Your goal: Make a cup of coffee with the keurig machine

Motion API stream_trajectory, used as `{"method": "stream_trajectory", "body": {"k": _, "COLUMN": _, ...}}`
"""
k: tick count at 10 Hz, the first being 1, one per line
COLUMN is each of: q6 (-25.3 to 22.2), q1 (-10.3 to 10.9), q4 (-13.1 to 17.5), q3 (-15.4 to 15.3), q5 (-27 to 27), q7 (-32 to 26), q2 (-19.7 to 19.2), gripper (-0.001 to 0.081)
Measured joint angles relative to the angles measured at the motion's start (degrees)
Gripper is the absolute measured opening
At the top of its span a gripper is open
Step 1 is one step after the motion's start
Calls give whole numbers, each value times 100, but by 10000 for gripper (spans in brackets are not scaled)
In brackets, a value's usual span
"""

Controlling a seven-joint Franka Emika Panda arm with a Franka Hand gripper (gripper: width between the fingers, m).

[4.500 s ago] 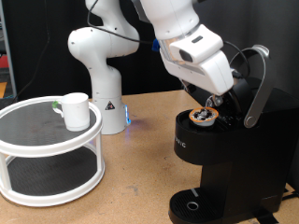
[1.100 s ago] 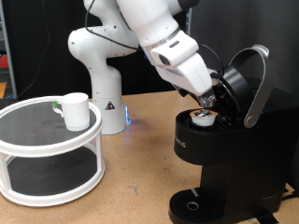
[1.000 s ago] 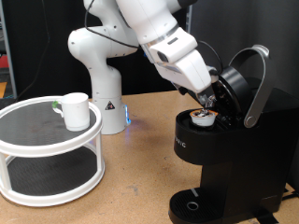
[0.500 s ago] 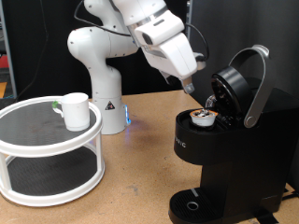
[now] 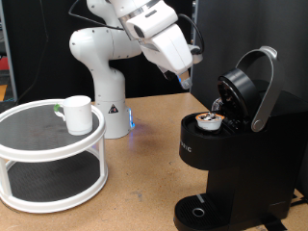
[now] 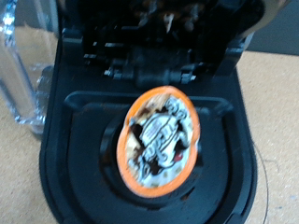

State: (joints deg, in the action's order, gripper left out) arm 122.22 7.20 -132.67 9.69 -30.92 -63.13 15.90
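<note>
Up above the keurig machine [image 5: 236, 144], toward the exterior view's left of its open lid [image 5: 248, 87], your claw [image 5: 186, 83] hangs in the air. It touches nothing. Nothing shows between its fingers, so it looks empty. You cannot tell from these pictures if the fingers are spread or pressed together, because they are small and dark here.

Just below the claw and toward the exterior view's right sits the pod [image 5: 208, 120]. It rests in the round hole on top of the machine. In the wrist view you look down on the pod [image 6: 161, 138], with its orange rim and brown printed top, sitting in the black holder. It looks a little tilted there, though the picture is blurry.

Far from the claw, down toward the exterior view's left, the cup [image 5: 77, 115] stands on the top shelf of a round white rack [image 5: 50, 154]. It is well apart from the machine. The drip base [image 5: 198, 214] under the spout has no cup on it.

So the pod step looks done, and you seem to be at the point between jobs. The lid is not yet shut and the cup is not yet under the spout. Closing the lid would call for a push down on its grey handle [image 5: 267, 85], which stands up high beside the claw.
</note>
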Motion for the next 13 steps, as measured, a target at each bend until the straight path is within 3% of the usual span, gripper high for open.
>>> {"method": "stream_trajectory", "body": {"k": 3, "q6": -8, "q1": -4, "q4": 134, "q3": 114, "q5": -521, "q7": -35, "q2": 83, "gripper": 803}}
{"method": "stream_trajectory", "body": {"k": 8, "q6": -626, "q1": -65, "q4": 679, "q3": 377, "q5": -526, "q7": 34, "q2": 105, "gripper": 803}}
{"method": "stream_trajectory", "body": {"k": 13, "q6": -797, "q1": -17, "q4": 737, "q3": 319, "q5": -586, "q7": 24, "q2": 35, "gripper": 803}}
